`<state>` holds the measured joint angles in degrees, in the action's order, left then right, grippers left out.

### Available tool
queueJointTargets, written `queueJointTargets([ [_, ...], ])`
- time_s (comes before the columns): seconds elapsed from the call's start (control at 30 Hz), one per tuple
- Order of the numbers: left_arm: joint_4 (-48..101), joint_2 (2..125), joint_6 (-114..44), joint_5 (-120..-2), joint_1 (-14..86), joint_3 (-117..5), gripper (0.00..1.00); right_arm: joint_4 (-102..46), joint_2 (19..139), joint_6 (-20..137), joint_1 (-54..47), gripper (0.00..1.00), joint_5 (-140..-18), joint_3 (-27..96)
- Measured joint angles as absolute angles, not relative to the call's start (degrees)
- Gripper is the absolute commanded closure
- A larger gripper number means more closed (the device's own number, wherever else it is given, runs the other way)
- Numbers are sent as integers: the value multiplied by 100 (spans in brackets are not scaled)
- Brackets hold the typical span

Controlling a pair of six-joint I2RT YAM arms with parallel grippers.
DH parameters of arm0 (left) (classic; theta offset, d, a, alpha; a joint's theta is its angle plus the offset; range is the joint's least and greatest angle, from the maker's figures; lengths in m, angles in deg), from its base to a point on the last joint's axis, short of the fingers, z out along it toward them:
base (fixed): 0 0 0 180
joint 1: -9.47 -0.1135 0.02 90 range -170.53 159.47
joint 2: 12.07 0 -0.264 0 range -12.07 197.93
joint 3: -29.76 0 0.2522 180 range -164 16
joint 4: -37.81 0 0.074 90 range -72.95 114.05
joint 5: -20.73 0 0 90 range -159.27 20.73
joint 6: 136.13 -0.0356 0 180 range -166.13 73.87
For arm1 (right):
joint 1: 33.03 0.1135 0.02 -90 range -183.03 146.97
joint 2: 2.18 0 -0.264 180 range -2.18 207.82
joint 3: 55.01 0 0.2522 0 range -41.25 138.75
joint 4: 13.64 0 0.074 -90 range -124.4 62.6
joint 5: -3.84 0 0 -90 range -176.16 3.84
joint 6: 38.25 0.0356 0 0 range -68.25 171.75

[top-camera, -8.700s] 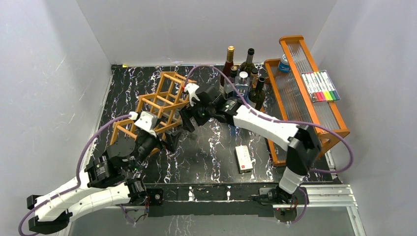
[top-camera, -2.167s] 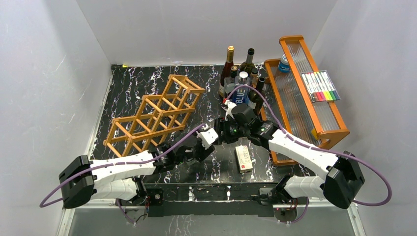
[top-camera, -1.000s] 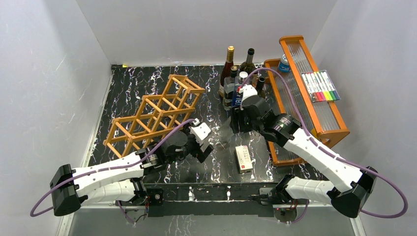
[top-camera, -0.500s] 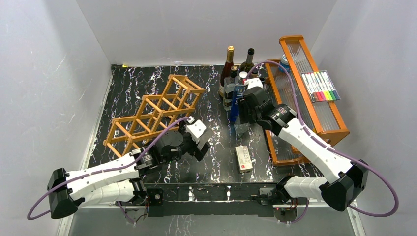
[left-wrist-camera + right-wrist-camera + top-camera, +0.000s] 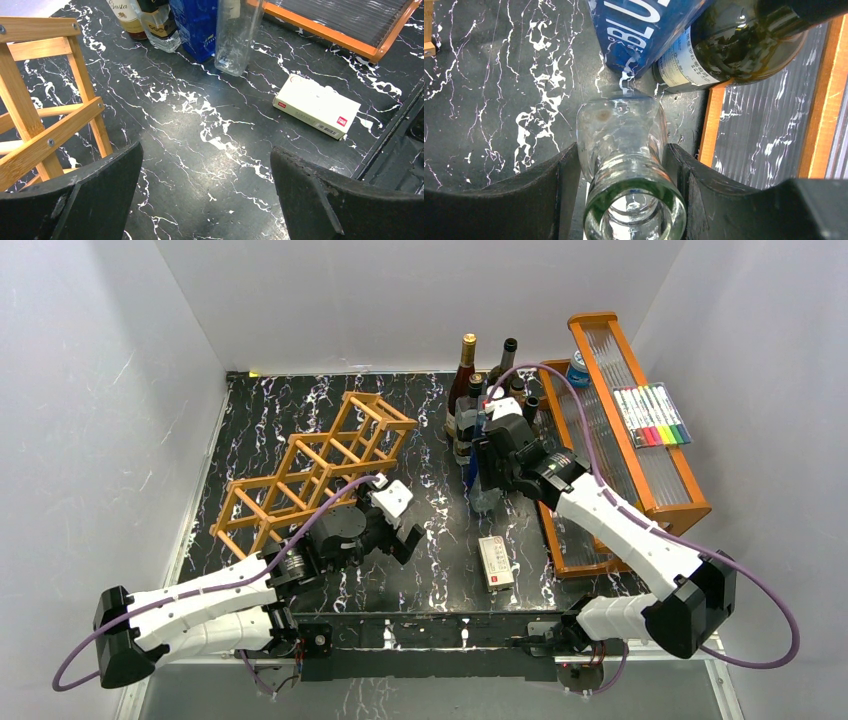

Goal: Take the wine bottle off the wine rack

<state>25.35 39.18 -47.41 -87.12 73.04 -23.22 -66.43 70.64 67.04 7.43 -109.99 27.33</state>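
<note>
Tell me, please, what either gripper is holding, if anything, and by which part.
The right gripper holds the clear glass bottle by its body, below the neck; the left gripper is open and empty.

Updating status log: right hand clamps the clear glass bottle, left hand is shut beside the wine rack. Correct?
No. The left hand is open, not shut; the left wrist view shows its fingers wide apart, nothing between them, beside the wine rack. The right hand does clamp the clear glass bottle.

Glass wine bottle [image 5: 621, 135]; wooden wine rack [image 5: 35, 27]
</note>
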Motion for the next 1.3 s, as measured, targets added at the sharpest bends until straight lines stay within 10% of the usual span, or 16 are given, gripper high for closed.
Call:
queueJointTargets([
  [0.77, 2502, 3691, -4520, -9003, 7304, -2407, 2, -6485, 7245, 6651, 743, 3, -10850, 2722],
  [1.07, 1894, 3959, -4324, -8705, 6714, -3376, 2, -6512, 7129, 6579, 743, 2, -10778, 2945],
  [1.3, 1103, 4344, -4042, -7289, 3791, -4827, 2, -6555, 6832, 6468, 665, 2, -10697, 3847],
])
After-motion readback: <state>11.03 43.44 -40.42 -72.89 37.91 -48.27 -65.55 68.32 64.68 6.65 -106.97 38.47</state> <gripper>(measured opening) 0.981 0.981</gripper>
